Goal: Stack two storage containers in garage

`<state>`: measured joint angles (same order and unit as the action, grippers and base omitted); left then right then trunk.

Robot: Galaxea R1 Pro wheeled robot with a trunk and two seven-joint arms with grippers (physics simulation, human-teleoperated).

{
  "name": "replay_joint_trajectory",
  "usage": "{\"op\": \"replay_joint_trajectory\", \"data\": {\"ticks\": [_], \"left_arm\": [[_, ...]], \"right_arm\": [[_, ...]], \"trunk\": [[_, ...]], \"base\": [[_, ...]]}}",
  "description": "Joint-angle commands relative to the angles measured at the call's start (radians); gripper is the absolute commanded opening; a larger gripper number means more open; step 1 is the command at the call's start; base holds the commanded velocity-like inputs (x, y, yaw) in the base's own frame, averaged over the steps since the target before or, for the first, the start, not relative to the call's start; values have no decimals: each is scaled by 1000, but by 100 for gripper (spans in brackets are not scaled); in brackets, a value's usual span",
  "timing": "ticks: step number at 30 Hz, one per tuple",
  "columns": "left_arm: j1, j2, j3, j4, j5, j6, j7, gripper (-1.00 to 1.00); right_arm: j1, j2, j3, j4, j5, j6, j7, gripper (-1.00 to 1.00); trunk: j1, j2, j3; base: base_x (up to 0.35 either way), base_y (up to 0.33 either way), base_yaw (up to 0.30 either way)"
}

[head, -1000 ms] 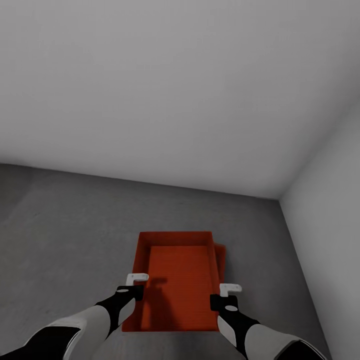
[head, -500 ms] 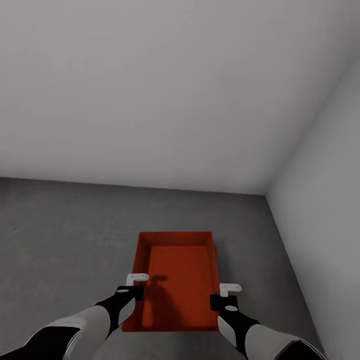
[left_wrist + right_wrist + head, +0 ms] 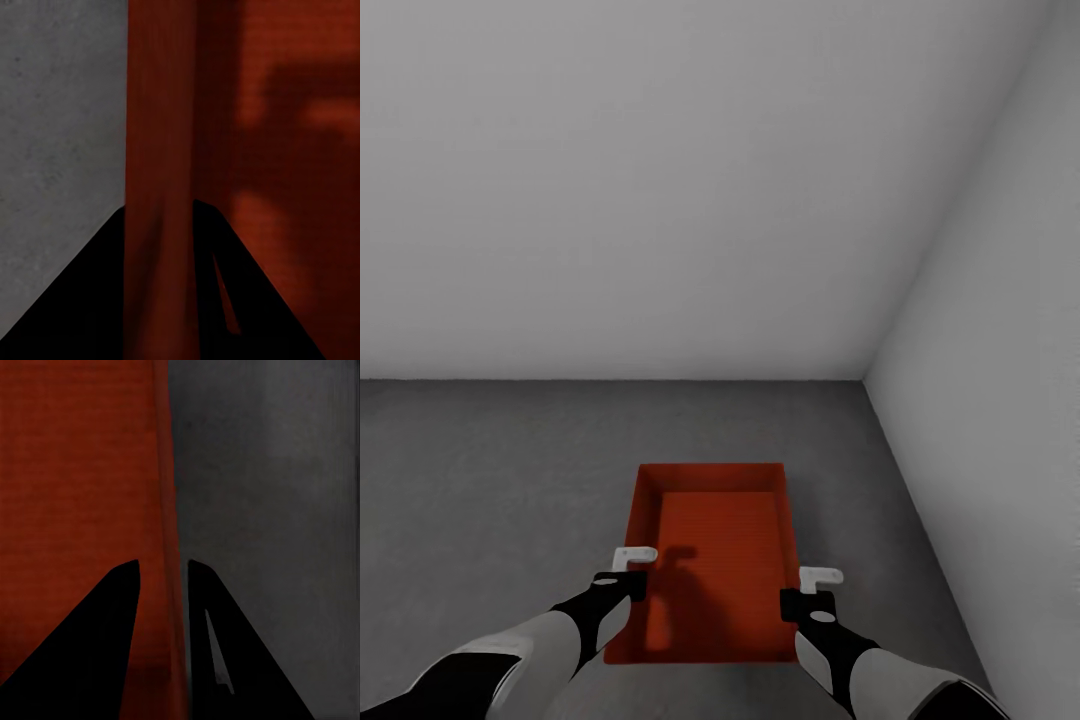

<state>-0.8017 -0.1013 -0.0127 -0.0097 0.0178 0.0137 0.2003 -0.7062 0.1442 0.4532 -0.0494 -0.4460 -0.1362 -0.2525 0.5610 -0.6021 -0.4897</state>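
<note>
Dark grey speckled concrete floor; plain white-grey walls, corner upper right. Red-orange ribbed open-top rectangular bin, lower centre, held above floor: left claw and right claw clamped on side walls.

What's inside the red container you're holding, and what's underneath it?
Inside the red container I see only its ribbed bottom and a shadow. Both grippers, left and right, clamp its side walls. The container covers whatever lies directly beneath; around it is grey concrete floor.
</note>
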Motion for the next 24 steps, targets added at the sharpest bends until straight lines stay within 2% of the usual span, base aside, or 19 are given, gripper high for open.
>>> {"op": "replay_joint_trajectory", "data": {"ticks": [1, 6, 12, 24], "left_arm": [[-1, 6, 2, -1, -1, 2, 36, -100], [-2, 6, 2, -1, -1, 2, 36, -100], [-1, 6, 2, -1, -1, 2, 35, -100], [-1, 6, 2, -1, -1, 0, 36, -100]], "right_arm": [[0, -12, 44, 13, -14, -7, -4, -100], [-1, -12, 44, 13, -14, -7, -4, -100], [0, -12, 44, 13, -14, -7, -4, -100], [0, -12, 45, 13, -14, -6, -4, -100]], "trunk": [[0, -1, -1], [0, -1, -1], [0, -1, -1], [0, -1, -1]], "base": [[0, 0, -186], [0, 0, -168], [35, 0, -30], [296, 0, -1]]}}
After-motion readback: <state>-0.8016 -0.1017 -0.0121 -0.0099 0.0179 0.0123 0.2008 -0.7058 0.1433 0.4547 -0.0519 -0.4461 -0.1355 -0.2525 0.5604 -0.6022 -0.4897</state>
